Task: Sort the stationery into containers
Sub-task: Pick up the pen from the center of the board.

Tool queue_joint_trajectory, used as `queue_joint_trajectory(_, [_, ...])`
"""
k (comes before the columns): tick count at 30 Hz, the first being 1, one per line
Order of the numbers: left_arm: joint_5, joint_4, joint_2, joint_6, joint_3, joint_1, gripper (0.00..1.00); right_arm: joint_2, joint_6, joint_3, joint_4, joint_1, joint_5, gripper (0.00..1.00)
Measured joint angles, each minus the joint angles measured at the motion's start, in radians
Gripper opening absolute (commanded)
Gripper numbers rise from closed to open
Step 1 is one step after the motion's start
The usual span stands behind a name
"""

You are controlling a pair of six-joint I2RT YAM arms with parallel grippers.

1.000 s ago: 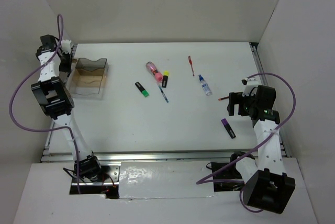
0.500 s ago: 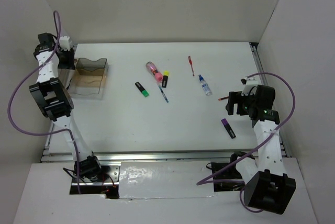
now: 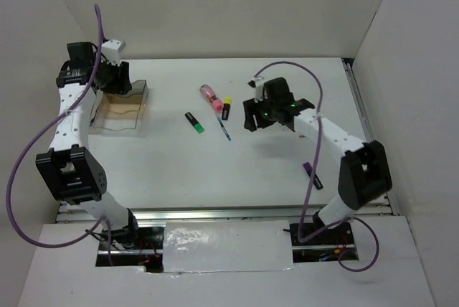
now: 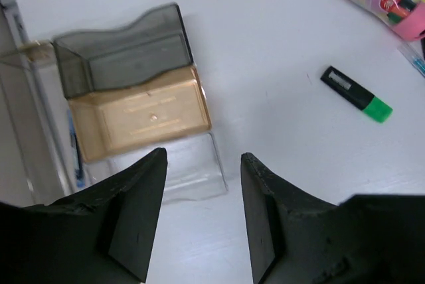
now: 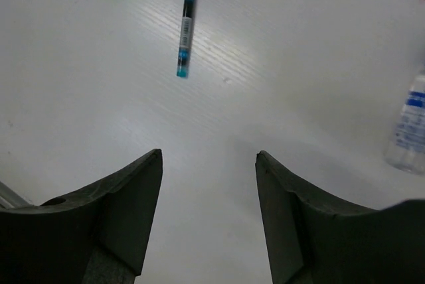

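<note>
The left hand [image 3: 117,84] is hanging over the box [image 3: 123,108] at the upper left of the overhead view. In the left wrist view, the left hand [image 4: 202,211] is showing its two fingers spread apart with nothing between them. They are framing the clear end of the box [image 4: 136,117], which fills the left half of that frame.

The right hand [image 3: 249,117] is reaching over the middle of the worktop [image 3: 237,163], just right of the blue pen [image 3: 225,129]. In the right wrist view, the right hand [image 5: 209,211] is also holding its fingers apart and empty above the bare worktop [image 5: 219,118]. The blue pen [image 5: 185,22] is lying at the top centre of that frame, and the bottle [image 5: 406,128] is lying at the right edge.

The pink tube [image 3: 209,95], the yellow highlighter [image 3: 226,110] and the green highlighter [image 3: 194,122] are lying near one another at the centre of the overhead view. The pink tube is touching or nearly touching the yellow highlighter. The purple highlighter [image 3: 316,180] is lying at the lower right, partly behind the right arm's cable. All of these items are lying outside the box.
</note>
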State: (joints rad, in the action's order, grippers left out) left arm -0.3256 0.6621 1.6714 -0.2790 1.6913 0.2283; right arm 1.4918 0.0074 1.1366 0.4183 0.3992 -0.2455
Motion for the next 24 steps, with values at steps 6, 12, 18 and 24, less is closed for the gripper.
queue_joint_trajectory(6, [0.007, -0.045, -0.123, 0.116, -0.245, -0.01, 0.63, 0.277, 0.099, 0.176, -0.021, 0.172, 0.109, 0.7])
queue_joint_trajectory(12, [0.042, -0.072, -0.239, 0.224, -0.377, -0.045, 0.63, 0.465, 0.161, 0.343, 0.009, 0.291, 0.203, 0.66])
queue_joint_trajectory(18, [0.049, -0.104, -0.275, 0.289, -0.42, -0.034, 0.63, 0.552, 0.186, 0.425, 0.017, 0.286, 0.266, 0.63])
queue_joint_trajectory(24, [0.038, -0.14, -0.299, 0.336, -0.494, -0.03, 0.63, 0.584, 0.186, 0.428, 0.026, 0.253, 0.296, 0.52])
